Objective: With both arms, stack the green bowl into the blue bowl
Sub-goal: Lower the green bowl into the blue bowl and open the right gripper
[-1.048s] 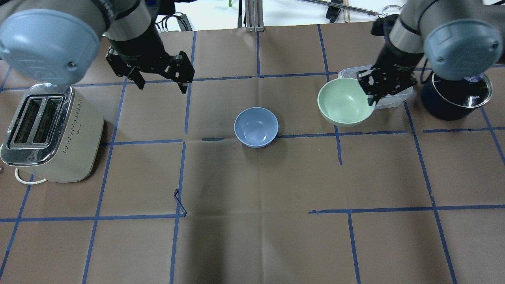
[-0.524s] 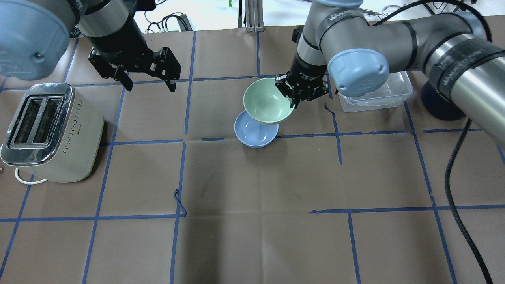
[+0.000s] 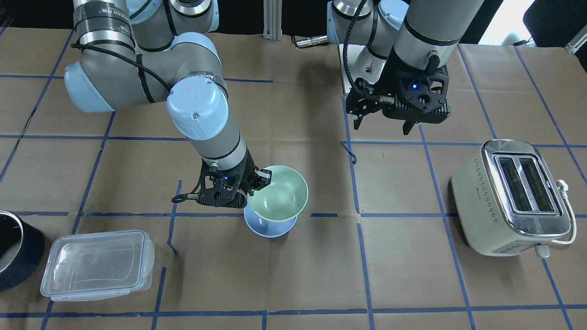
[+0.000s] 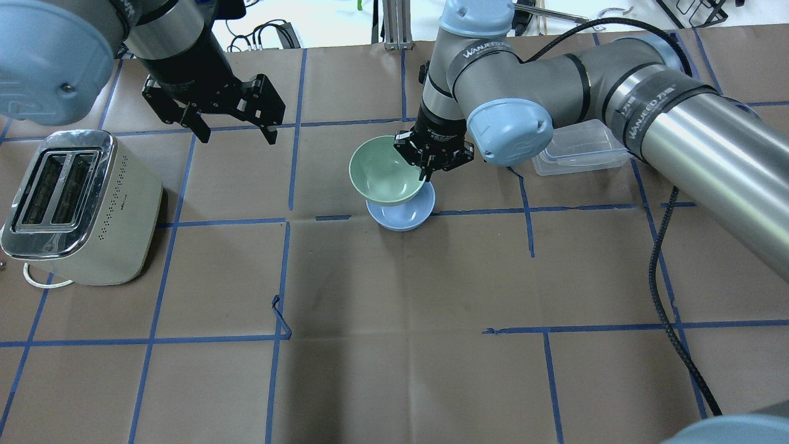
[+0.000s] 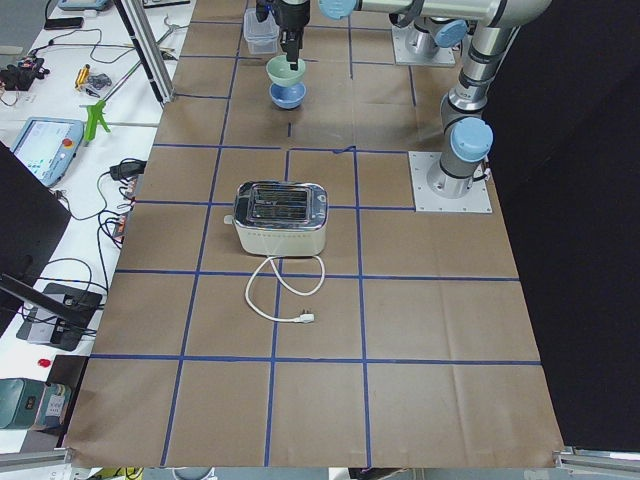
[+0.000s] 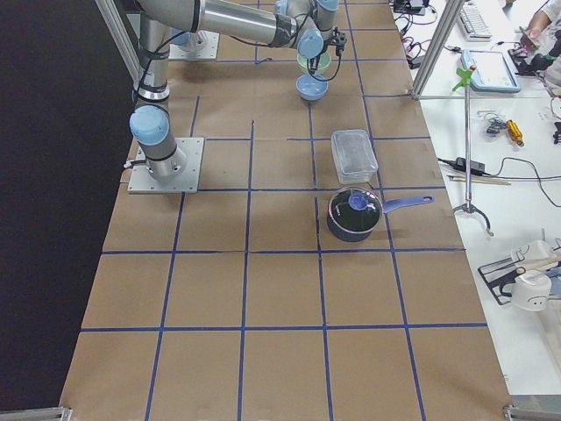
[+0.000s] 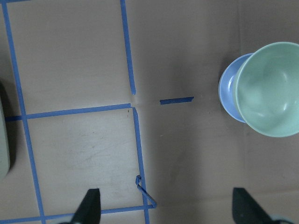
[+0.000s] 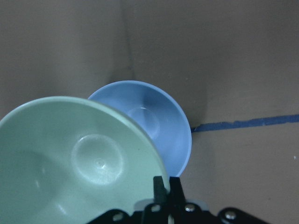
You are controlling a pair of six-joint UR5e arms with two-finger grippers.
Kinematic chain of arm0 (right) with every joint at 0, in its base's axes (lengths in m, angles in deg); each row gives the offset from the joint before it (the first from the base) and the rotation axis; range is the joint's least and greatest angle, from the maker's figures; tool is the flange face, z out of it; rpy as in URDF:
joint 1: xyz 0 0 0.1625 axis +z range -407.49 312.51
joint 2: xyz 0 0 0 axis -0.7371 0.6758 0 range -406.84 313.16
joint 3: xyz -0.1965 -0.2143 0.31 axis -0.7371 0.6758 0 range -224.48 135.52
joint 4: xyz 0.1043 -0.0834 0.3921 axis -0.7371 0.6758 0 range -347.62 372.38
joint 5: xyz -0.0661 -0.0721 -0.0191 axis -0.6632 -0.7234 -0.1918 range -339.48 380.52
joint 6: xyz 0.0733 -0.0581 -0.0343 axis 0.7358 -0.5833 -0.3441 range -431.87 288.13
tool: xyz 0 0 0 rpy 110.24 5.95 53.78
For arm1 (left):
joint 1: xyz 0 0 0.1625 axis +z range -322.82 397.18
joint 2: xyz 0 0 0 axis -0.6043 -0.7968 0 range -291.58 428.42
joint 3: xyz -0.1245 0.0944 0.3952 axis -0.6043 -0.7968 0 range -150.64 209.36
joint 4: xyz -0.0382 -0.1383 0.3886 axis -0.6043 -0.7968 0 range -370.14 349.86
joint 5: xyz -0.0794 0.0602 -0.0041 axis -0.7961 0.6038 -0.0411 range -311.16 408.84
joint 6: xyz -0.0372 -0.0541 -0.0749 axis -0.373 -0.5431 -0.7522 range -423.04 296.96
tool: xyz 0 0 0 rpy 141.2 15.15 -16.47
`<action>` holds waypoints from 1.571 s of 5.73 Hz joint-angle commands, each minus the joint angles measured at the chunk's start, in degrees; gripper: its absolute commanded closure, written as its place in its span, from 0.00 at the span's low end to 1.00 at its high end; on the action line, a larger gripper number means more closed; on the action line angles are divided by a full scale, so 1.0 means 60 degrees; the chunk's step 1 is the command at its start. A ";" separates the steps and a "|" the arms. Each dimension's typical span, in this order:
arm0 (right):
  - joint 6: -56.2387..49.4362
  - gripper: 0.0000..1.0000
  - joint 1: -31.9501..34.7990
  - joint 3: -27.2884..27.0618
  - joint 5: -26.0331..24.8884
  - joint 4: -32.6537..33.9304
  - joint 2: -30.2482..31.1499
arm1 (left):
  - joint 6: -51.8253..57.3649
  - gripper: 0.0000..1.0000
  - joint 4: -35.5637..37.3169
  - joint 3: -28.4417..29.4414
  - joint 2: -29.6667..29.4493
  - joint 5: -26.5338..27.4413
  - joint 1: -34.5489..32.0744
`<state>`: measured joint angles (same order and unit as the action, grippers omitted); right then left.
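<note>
Swung in from beside the clear tub (image 4: 585, 151), the right arm (image 4: 616, 92) now stretches across the middle of the table (image 4: 400, 370). The green bowl (image 4: 382, 172) has travelled with it. A second ago it hung by the tub, and half a second ago it covered only the far edge of the blue bowl (image 4: 404, 219). Now it overlaps most of that bowl. The left arm (image 4: 179, 43) has barely shifted.

Brown paper gridded with blue tape covers the table. A cream toaster (image 4: 80, 206) stands on the robot's left, slots up, with its white cord trailing on the paper. A navy pot (image 6: 354, 216) with a long handle sits on the robot's right, and the clear tub lies between it and the bowls.

The blue bowl stands near the table's centre, beside a short dash of tape. The green bowl is held over it, mouth up and off-centre. From overhead only a crescent of blue shows on the robot's side. I cannot tell whether the two bowls touch.

The right gripper (image 4: 426, 174) has its fingers clamped on the green bowl's rim, one inside and one outside, on the side toward the robot's right. The left gripper (image 4: 235, 134) hangs above the table on the toaster's side, well apart from the bowls. Its fingers are spread wide with nothing between them.
</note>
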<state>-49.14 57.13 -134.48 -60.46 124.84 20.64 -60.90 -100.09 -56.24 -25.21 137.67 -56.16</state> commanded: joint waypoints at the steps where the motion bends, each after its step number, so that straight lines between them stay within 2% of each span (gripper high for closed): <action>1: -0.0008 0.99 -0.0018 -0.0116 -0.0301 0.0343 -0.0465 | 0.0009 0.02 -0.0082 0.0014 0.0048 0.0020 0.0015; 4: -0.0023 0.98 -0.0033 -0.0556 -0.0184 0.0622 -0.0510 | -0.0079 0.02 -0.0112 0.0029 0.0048 0.0020 0.0015; 5: -0.0009 0.54 -0.0033 -0.0527 -0.0155 0.0607 -0.0524 | -0.0079 0.02 -0.0112 0.0014 0.0063 0.0020 0.0015; 6: 0.0006 0.01 -0.0076 -0.0455 -0.0140 0.0564 -0.0495 | -0.0079 0.02 -0.0112 0.0014 0.0063 0.0020 0.0000; 8: -0.0023 0.00 -0.0295 0.0069 -0.0198 0.0055 -0.0262 | -0.0079 0.02 -0.0112 0.0029 0.0063 0.0020 0.0015; 9: -0.0328 0.00 -0.0529 0.0596 -0.0198 -0.1385 0.0247 | -0.0079 0.02 -0.0112 0.0014 0.0063 0.0020 0.0015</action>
<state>-49.82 55.14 -133.71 -61.59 123.12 19.76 -61.37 -100.76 -56.10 -24.83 137.79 -56.08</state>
